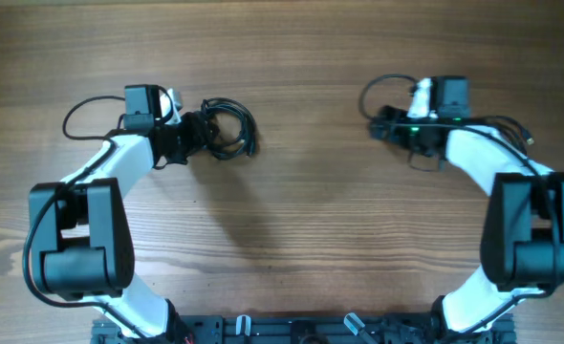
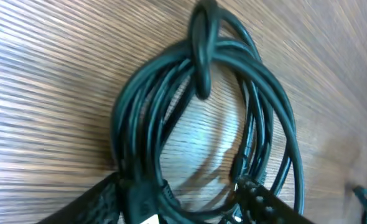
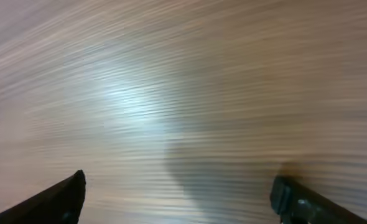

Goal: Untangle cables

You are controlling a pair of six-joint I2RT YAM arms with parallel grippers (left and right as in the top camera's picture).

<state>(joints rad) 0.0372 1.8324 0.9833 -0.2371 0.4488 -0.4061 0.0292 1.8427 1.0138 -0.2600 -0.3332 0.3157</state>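
- Bright, even light from above; faint soft shadows on the tabletop [image 1: 292, 96].
- Pale glare patch on the wood in both wrist views.
- Grain smeared by blur at the right wrist; cables [image 2: 202, 62] slightly soft.

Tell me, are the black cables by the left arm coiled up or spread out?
Coiled up: the cables form one round bundle of loops, a strand wrapped around one side.

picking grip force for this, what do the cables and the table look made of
The cables: likely a rubber or PVC jacket, dark, smooth, slightly glossy; highlights run along the bent strands. The table: wood or wood-look laminate, semi-gloss; straight grain lines with a soft glare patch.
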